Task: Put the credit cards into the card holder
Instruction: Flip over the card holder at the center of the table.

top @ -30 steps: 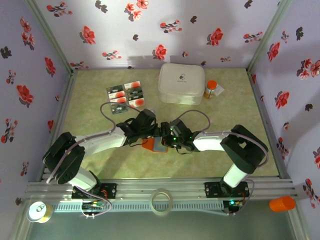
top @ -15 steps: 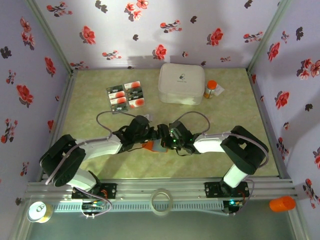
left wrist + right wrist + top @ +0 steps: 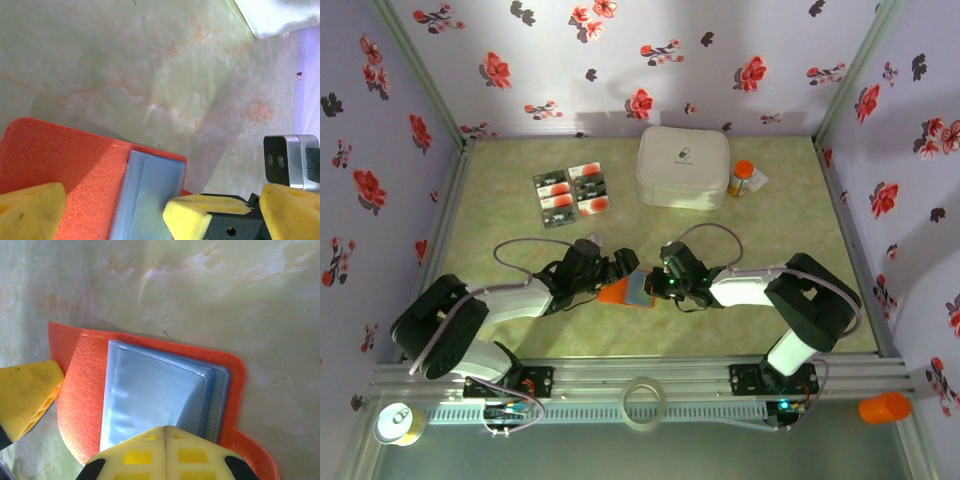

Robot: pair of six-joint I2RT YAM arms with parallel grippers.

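Risks first. The card holder lies open on the worktop, near-centre, between the two wrists. Its orange felt cover looks soft and light. If either arm lifts off, the cover may spring half shut or skid, and the pale blue-grey sleeves would no longer be presented.

The two wrists are crowded. In the left wrist view a yellow finger of the other arm sits just beside the left gripper. A careless withdrawal could knock fingers together or drag the holder.

The credit cards lie flat in a tight cluster at back left, well apart from the holder. They are thin, so a pick may slip or take two at once.

Pose: both arms are stretched low over the worktop, forearms angled inward, wrists nearly meeting over the holder.

- Left jaws are spread wide and straddle the holder's edge, one finger over the orange flap, not clamping.
- Right gripper has its jaws closed, both fingers overlapping the sleeves. Whether it presses down cannot be told.
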